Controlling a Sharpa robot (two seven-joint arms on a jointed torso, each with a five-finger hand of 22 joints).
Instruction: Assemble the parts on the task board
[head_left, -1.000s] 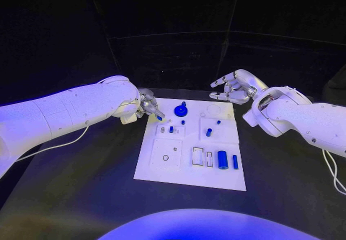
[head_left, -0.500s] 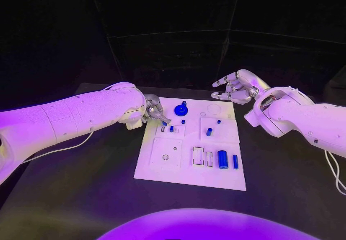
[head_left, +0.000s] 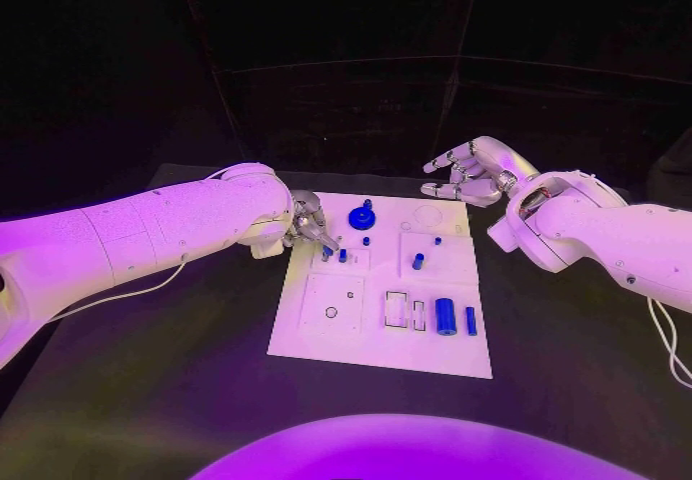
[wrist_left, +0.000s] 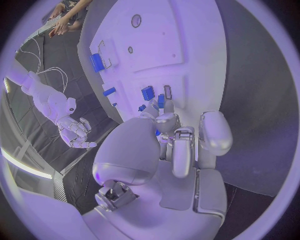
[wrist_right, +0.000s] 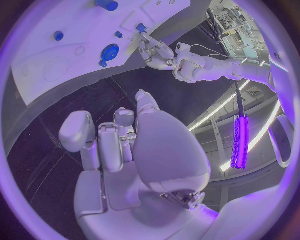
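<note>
Head view: left robot hand (head_left: 307, 222) pinches a small blue part (head_left: 326, 253) over the task board (head_left: 346, 335); right robot hand (head_left: 469, 172) hovers open.

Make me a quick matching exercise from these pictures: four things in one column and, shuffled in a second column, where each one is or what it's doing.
Things:
1. left hand
2. right hand
3. blue gear
4. blue cylinder

Places or states:
A. lying on its side on the near right part of the task board
B. beyond the board's far right corner, fingers apart, holding nothing
C. at the board's far left edge, fingertips pinching a small blue part
D. on the far part of the board, about midway across

Pairs: 1-C, 2-B, 3-D, 4-A
</note>
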